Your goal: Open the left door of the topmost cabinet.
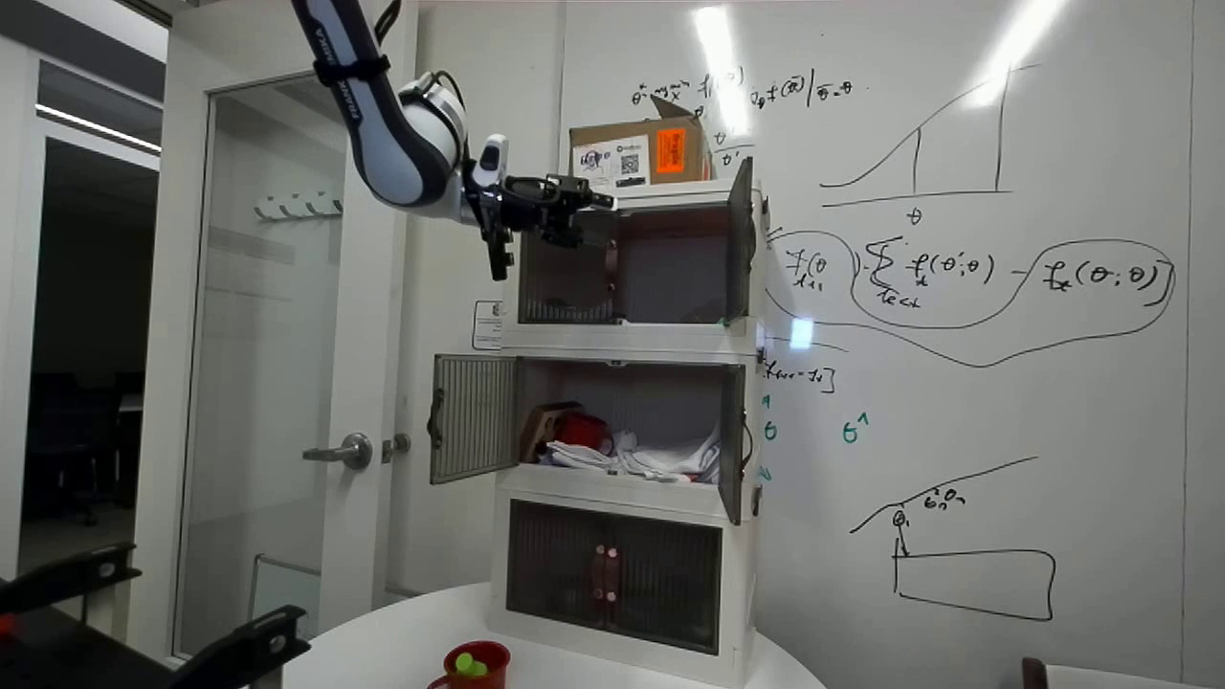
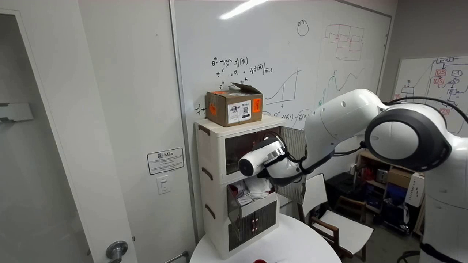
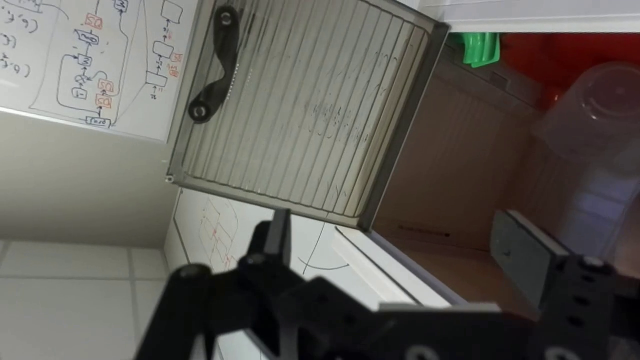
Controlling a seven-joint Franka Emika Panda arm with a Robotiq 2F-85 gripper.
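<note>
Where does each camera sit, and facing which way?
An exterior view: in front of the stack, facing it nearly head-on; forearm and gripper show.
An exterior view: higher, angled down at the stack's corner; the arm enters from the right edge.
Wrist view: behind the fingers, visible at the bottom, looking at an open door and into the top cabinet.
Both exterior views share stack, box and whiteboard.

A large whiteboard carries handwritten formulas and curves, and streaks of light shine on it. In front of this whiteboard stand a round white table and a white chair. Left of the whiteboard is a glazed door with a metal handle; between them, a sign is fixed above a wall switch. Right of the whiteboard, a grey wall bears another whiteboard.
</note>
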